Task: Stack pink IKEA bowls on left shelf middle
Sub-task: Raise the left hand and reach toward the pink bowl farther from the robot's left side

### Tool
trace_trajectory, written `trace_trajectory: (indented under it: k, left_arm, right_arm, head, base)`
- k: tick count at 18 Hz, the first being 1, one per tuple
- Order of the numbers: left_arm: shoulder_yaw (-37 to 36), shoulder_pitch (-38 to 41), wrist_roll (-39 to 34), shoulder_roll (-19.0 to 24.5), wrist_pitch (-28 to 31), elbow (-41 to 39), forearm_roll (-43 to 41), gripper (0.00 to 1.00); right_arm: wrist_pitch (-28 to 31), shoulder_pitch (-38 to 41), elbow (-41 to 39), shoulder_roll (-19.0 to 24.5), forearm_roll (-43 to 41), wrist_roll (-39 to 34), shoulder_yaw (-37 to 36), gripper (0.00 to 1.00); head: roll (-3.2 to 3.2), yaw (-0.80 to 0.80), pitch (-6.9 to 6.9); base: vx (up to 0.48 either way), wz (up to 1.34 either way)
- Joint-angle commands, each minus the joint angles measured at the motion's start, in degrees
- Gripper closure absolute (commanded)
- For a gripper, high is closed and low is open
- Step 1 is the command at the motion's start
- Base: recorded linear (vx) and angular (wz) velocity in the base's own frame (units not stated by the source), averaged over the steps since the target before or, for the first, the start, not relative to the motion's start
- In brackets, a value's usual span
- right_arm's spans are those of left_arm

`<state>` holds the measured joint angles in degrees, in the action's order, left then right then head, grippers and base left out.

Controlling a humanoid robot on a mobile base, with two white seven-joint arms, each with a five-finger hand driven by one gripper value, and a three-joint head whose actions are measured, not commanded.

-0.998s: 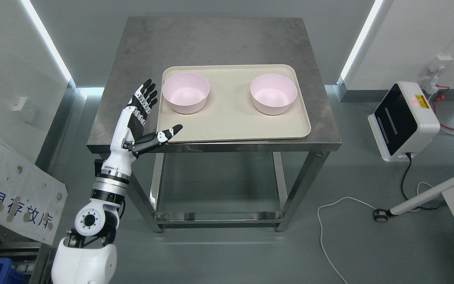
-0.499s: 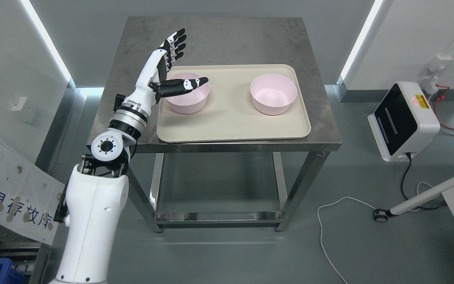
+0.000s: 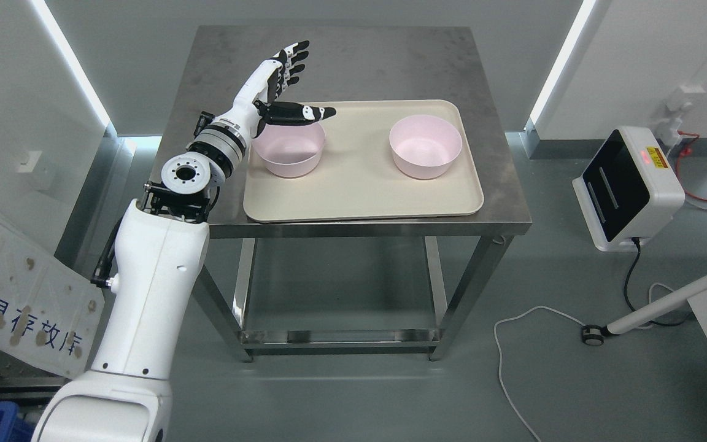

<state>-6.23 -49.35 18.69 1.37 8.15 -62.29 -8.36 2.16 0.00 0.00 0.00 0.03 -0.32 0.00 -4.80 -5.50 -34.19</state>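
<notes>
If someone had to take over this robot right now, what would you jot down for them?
Left hand: open, holds nothing, raised over the far rim of the left pink bowl.
Right hand: out of view.
Both bowls sit apart and upright on the beige tray on the steel table; the right pink bowl is untouched.
Done: nothing gripped or stacked.
Left: grasp a bowl, stack the two, shelve them.

Two upright pink bowls (image 3: 289, 150) (image 3: 425, 146), apart.

Single head view, high, looking steeply down at steel table (image 3: 353, 61).
</notes>
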Motion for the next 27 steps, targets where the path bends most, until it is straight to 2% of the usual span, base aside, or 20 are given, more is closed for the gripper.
trace_trajectory:
  k: [1,4,10,14,19,27]
  left_arm:
    - [-1.3,-2.4,1.9,6.7,0.0,12.4,-4.3,0.04]
    - [-1.5,-2.9,1.8,7.8,-0.1,12.3,-4.5,0.04]
    - [-4.9,-5.0,2.5,8.1,0.0,12.3,-11.9,0.05]
    - [-7.1,-6.6,8.0,7.4,0.0,11.9,-11.9,0.14]
    - [-7.5,-7.2,8.4,6.2,0.0,12.1,-12.0,0.18]
    - [-8.6,-7.5,8.5,5.3,0.1,12.4,-12.3,0.37]
  right_arm:
    - [-0.1,1.7,-1.9,-1.0,0.0,0.0,-0.6,0.0]
    - [-0.2,1.7,-1.9,-1.0,-0.1,0.0,-0.6,0.0]
    - [-0.1,1.7,-1.9,-1.0,0.0,0.0,-0.7,0.0]
    - [-0.2,1.7,-1.9,-1.0,0.0,0.0,-0.6,0.0]
    - [-0.1,1.7,-1.9,-1.0,0.0,0.0,-0.6,0.0]
    - [-0.1,1.7,-1.9,-1.0,0.0,0.0,-0.7,0.0]
  head:
    - [0.0,0.0,0.0]
    - [0.0,0.0,0.0]
    - [0.0,0.0,0.0]
    - [0.0,0.0,0.0]
    - [0.0,0.0,0.0]
    - [0.0,0.0,0.0]
  base:
    - [0.0,0.0]
    - [0.0,0.0]
    - [0.0,0.0]
    - [0.0,0.0]
    - [0.0,0.0]
    - [0.0,0.0]
